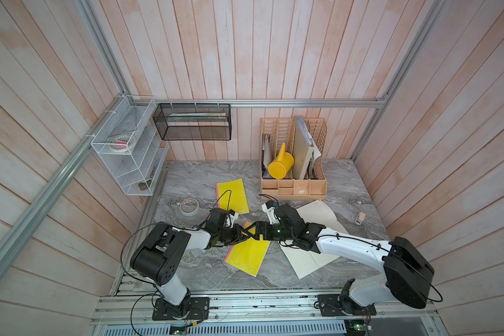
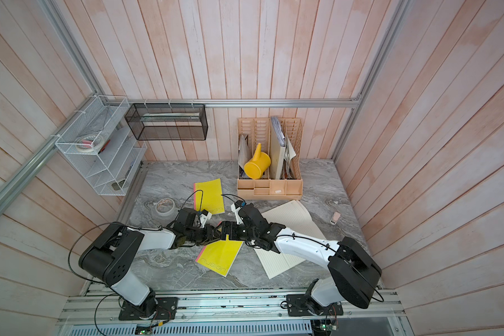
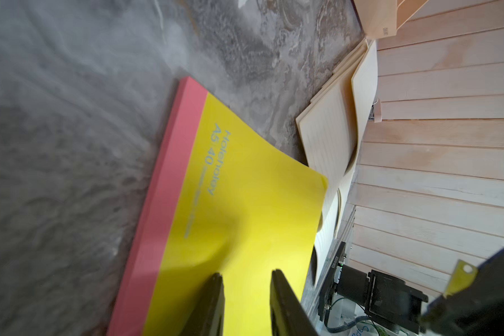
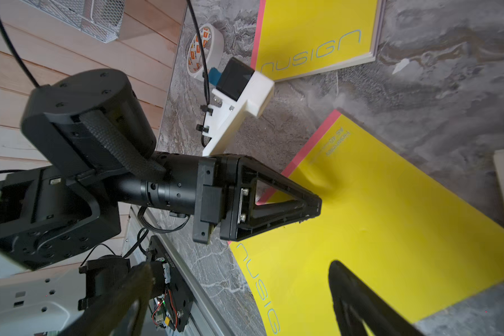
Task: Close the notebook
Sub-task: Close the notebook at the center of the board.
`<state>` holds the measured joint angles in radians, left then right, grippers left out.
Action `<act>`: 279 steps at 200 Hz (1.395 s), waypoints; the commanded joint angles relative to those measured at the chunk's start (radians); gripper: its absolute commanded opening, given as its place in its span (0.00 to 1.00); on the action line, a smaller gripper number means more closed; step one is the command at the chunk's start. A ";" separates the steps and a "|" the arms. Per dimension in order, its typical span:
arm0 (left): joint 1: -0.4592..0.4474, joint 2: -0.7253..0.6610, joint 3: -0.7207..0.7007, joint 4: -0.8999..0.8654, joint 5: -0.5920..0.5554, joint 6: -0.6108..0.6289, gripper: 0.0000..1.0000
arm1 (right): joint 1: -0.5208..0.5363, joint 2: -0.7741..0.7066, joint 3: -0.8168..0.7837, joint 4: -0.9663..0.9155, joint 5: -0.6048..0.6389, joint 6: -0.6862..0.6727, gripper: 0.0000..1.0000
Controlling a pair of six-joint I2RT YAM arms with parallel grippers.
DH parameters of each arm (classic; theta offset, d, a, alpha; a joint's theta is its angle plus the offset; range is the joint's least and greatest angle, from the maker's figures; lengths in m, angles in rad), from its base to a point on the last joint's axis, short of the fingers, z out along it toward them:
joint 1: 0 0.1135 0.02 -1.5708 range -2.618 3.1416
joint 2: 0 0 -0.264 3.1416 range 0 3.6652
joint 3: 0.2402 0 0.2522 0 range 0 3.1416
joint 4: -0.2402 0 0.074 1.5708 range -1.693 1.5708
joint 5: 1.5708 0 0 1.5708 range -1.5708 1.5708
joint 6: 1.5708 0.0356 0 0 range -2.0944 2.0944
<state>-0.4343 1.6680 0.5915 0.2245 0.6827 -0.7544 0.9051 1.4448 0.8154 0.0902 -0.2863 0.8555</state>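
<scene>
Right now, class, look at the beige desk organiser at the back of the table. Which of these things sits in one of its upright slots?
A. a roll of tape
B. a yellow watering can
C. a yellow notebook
B: in a top view the yellow watering can leans tilted in a slot of the beige organiser, while the tape roll lies out on the table.

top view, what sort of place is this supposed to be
Probably a mock office desk built as a robot test booth: a beige file organizer and notebooks on a marble-look tabletop, a wire shelf on the panelled wall, two robot arms bolted along the front.
</scene>
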 commanded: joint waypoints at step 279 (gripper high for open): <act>0.118 -0.108 0.019 -0.310 -0.163 0.073 0.37 | 0.041 0.238 -0.124 0.203 0.021 0.034 0.95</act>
<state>-0.3305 1.5860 0.6228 0.0246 0.5678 -0.7128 0.9707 1.6569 0.7429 0.2443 -0.2668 0.9031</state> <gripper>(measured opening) 0.348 0.951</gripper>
